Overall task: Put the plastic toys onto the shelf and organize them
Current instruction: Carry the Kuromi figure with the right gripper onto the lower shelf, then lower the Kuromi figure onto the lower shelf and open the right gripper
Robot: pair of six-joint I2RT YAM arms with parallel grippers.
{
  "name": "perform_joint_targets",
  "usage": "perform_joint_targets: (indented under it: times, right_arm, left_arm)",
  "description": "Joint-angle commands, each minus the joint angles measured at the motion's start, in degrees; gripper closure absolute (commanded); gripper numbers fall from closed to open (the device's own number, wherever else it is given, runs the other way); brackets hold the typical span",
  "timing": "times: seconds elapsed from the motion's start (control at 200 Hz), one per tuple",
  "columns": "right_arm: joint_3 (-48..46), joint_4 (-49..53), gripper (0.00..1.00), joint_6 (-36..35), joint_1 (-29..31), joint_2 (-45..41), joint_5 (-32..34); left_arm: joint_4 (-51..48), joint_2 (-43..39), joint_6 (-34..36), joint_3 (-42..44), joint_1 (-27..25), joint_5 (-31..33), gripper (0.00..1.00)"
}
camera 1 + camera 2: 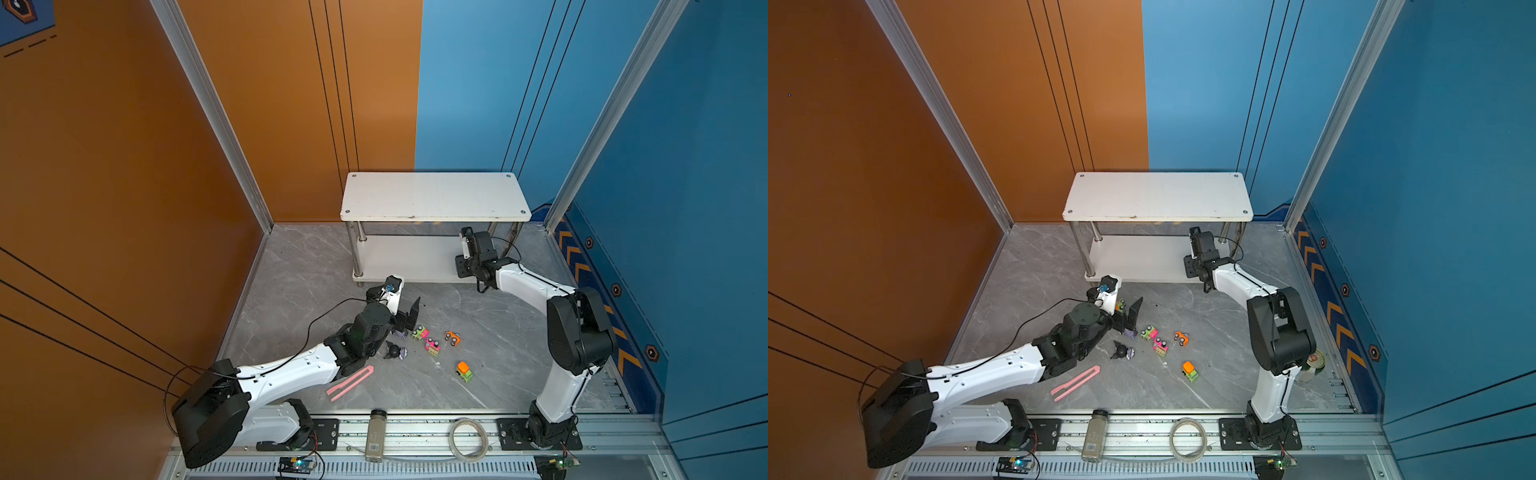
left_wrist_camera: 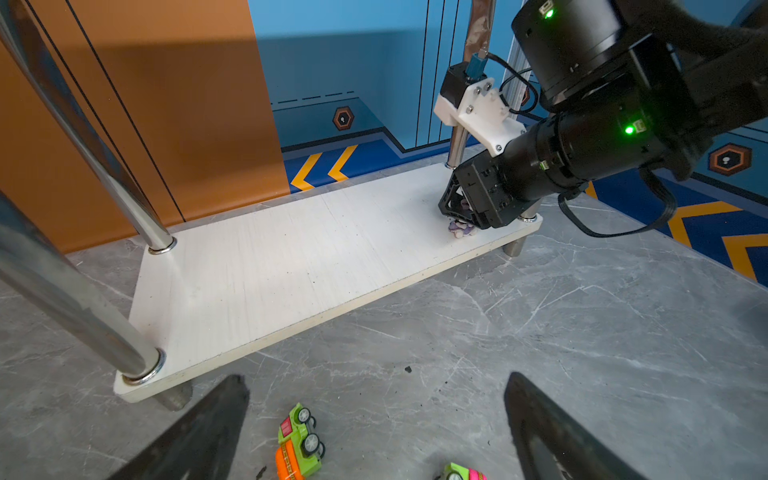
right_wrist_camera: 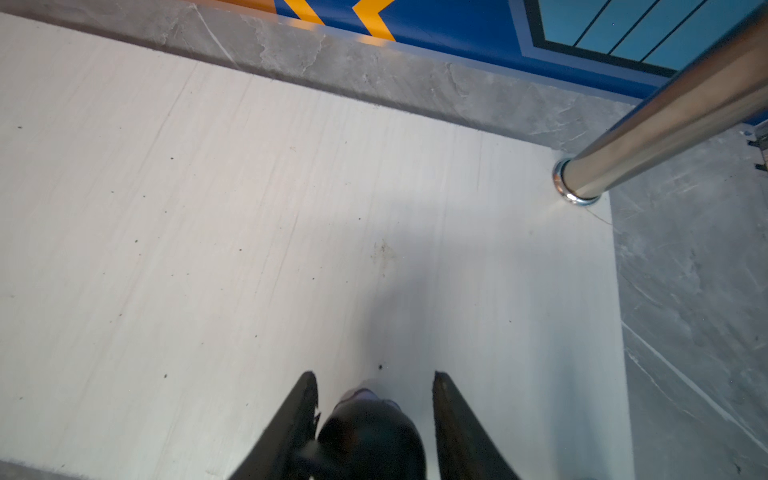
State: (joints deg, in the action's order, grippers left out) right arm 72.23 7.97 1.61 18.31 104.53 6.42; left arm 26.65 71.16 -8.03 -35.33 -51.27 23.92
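Right tool (image 3: 375, 374) grips a black-headed purple figurine (image 3: 370, 432) on the white shelf (image 3: 208, 208); left tool (image 2: 374, 376) gapes empty.

Both top views show you the whole worktop (image 1: 478, 316) from high above its near edge, facing the far walls. Your left wrist camera looks low toward the lower tier of the shelf (image 2: 291, 266); your right wrist camera sits close above that tier.

Robot lab cell: aluminium posts (image 1: 208, 104), orange-and-blue wall panels (image 1: 104, 166), two arms (image 1: 291, 368) bolted to a rail (image 1: 415, 432)
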Motion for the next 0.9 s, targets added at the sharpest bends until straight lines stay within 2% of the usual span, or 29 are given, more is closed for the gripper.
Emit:
perform_joint_targets:
  times: [0.0,0.14,0.345,0.441,0.601,0.896]
  right_arm:
    - [1.9,1.5,0.94,-3.4,-0.4,0.7,-2.6]
    - [2.5,3.2,0.93,-6.1,-0.5,0.9,-3.5]
    - [4.0,5.0,0.86,-7.2,-1.0,2.5,-4.4]
    - [3.9,4.9,0.76,-7.5,-1.0,2.9,-4.6]
    - [3.5,4.4,0.52,-7.5,-1.1,2.8,-4.9]
    - [2.8,3.8,0.31,-5.5,-1.2,0.6,-5.6]
  left_arm:
    - [-1.0,0.8,-0.8,-1.7,0.6,-1.0,0.02]
    - [-1.1,1.0,-0.9,-2.0,0.4,-1.3,0.02]
    - [-1.7,1.5,-1.0,-2.8,0.2,-1.5,0.02]
    - [-1.8,1.8,-1.0,-3.0,0.0,-1.5,0.02]
    - [-2.0,2.2,-0.9,-3.6,-0.1,-1.6,0.02]
    - [-2.3,2.8,-0.7,-4.6,-0.5,-1.7,0.02]
